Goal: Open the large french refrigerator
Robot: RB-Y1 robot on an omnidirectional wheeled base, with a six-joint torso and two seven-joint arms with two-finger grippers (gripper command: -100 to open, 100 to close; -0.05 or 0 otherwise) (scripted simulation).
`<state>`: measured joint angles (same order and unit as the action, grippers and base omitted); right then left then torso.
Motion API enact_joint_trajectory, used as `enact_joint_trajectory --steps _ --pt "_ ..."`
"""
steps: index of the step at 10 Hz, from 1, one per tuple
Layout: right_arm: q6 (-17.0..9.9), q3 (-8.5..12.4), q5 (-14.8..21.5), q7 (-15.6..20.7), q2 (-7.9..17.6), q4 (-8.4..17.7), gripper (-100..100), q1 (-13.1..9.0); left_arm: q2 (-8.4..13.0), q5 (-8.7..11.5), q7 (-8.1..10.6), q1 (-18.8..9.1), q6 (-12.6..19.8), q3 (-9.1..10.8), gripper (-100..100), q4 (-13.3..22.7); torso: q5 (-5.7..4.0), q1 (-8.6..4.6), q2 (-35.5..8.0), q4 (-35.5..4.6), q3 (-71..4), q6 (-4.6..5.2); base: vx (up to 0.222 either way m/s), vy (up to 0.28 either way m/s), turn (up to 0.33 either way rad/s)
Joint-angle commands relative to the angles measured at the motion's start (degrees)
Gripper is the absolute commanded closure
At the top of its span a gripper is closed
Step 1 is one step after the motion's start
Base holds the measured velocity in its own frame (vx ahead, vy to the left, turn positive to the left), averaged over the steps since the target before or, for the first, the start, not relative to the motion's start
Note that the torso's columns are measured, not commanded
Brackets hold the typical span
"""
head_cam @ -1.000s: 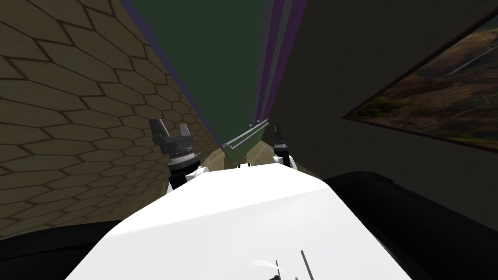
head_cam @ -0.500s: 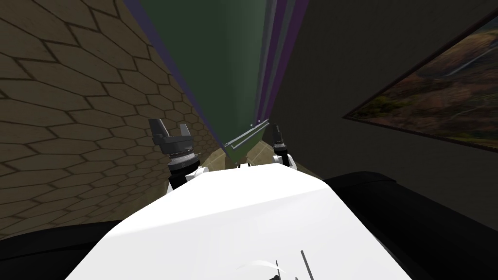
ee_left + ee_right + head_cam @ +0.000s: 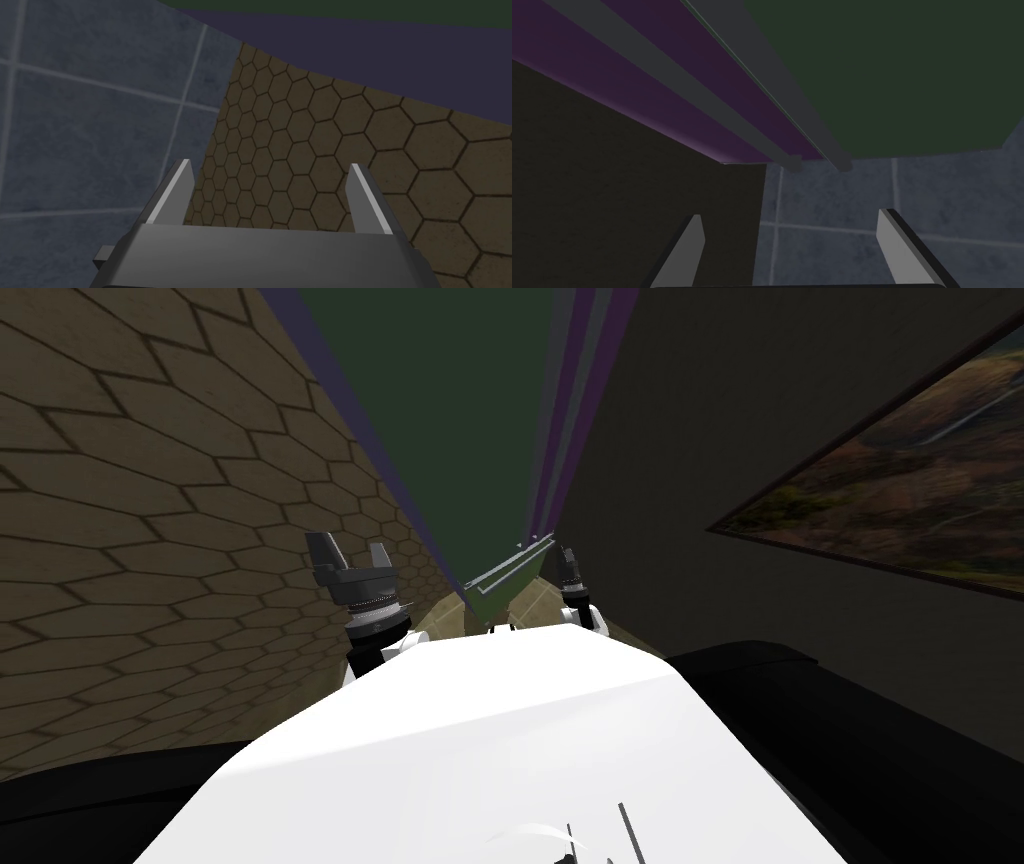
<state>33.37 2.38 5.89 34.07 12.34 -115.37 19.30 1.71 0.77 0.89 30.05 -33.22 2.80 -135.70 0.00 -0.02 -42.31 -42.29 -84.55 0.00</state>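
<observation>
**Subject.** The refrigerator [image 3: 450, 428] is presenting as a tall dark green panel rising up the middle of the head view. It is flanked on its right by purple strips [image 3: 585, 388]. A hexagon-tiled wall [image 3: 150, 508] is standing to its left, and a dark wall [image 3: 700, 438] carrying a framed picture [image 3: 900, 478] to its right. A light grey bar [image 3: 508, 569] is crossing the panel's lower end. In the right wrist view, two long grey bars [image 3: 789, 100] are running along the edge of the green face. These are judged to be the door handles, though that is not confirmed.

**Tools.** The right gripper [image 3: 794, 245] is hanging with its fingers spread and empty, pointing along the handle side of the panel, near it but not touching. This placement is judged deliberate, since it is lining the open fingers up with the bars. The left gripper [image 3: 270, 197] is likewise standing open and holding nothing. It is facing the hexagon-tiled wall, apart from the panel, and is judged parked to keep the working side clear.

**Status.** Nothing is being gripped, so the task is judged to be at the approach stage.

**Next move.** The fingers are needing to straddle a single bar before closing.

**Risk.** The bars are lying close together, so the wrong one could be caught.
</observation>
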Motion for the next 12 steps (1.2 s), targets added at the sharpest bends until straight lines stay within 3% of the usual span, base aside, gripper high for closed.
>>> enact_joint_trajectory --steps 1,2,3,5,6,8,9,12 --pt "0.6 0.5 0.7 4.6 0.5 2.8 -100 -1.0 0.0 0.0 0.00 0.0 0.0 0.00 0 0.0 0.00 0.06 0.0 0.0 0.0 -0.01 -0.005 0.044 0.000" --pt "0.6 0.5 0.7 6.1 0.5 2.8 -100 -1.0 0.0 0.0 0.00 0.0 0.0 0.00 0 0.0 0.01 0.04 0.0 0.0 0.0 0.00 -0.001 0.022 -0.001" --pt "1.2 1.1 1.4 7.8 0.9 5.5 -100 -2.0 0.0 0.0 0.00 0.0 0.0 0.00 0 0.0 -0.01 -0.03 0.0 0.0 0.0 0.00 -0.006 0.037 -0.001" --pt "1.2 1.1 1.4 11.0 0.9 5.5 -100 -2.0 0.0 0.0 0.00 0.0 0.0 0.00 0 0.0 0.01 0.04 0.0 0.0 0.0 0.00 -0.001 0.033 -0.001" --pt "1.9 1.7 2.2 12.7 1.2 8.1 -100 -3.0 0.0 0.0 0.00 0.0 0.0 0.00 0 0.0 0.00 -0.01 0.0 0.0 0.0 0.00 0.002 0.048 -0.003" --pt "1.9 1.7 2.2 16.1 1.2 8.4 -100 -3.0 0.0 0.0 0.00 0.0 0.0 0.00 0 0.0 0.01 0.05 0.0 0.0 0.0 0.00 0.001 0.037 -0.002" --pt "2.6 2.2 2.9 17.7 1.5 11.1 -100 -3.9 0.0 0.0 0.00 0.0 0.0 0.00 0 0.0 -0.01 -0.03 0.0 0.0 0.0 0.00 -0.004 0.050 -0.003" --pt "2.6 2.2 2.9 21.6 1.5 11.3 -100 -3.9 0.0 0.0 0.00 0.0 0.0 0.00 0 0.0 -0.01 -0.04 0.0 0.0 0.0 0.00 0.002 0.023 -0.002"
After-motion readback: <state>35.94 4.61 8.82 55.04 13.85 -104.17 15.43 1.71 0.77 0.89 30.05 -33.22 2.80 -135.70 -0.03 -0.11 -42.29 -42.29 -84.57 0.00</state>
